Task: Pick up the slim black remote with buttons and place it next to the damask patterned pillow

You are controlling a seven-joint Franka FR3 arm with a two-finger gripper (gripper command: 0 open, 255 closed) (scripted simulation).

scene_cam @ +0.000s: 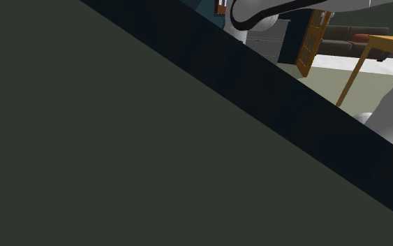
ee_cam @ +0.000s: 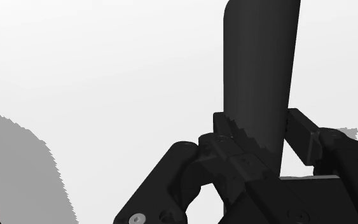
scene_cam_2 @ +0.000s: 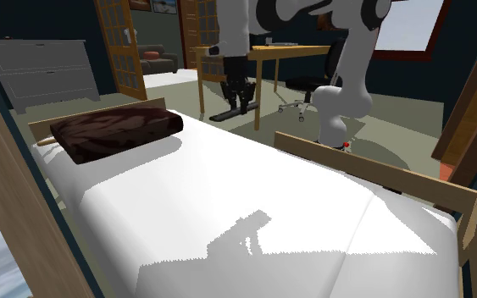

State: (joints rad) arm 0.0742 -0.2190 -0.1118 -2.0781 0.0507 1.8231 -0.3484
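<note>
carrying the remote (ee_cam: 260, 76) to the pillow (scene_cam_2: 118, 129)
gripper (ee_cam: 266, 137) is clamping it, seemingly over the bed (scene_cam_2: 228, 186); lowering it flat beside the pillow at the bed's head corner is looking wisest

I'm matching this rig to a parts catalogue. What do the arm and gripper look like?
The arm has rounded white links with dark bands at its joints, and a small red spot near its foot. The gripper is all black and angular, with stepped fingers and a silvery screw head on its body.
</note>
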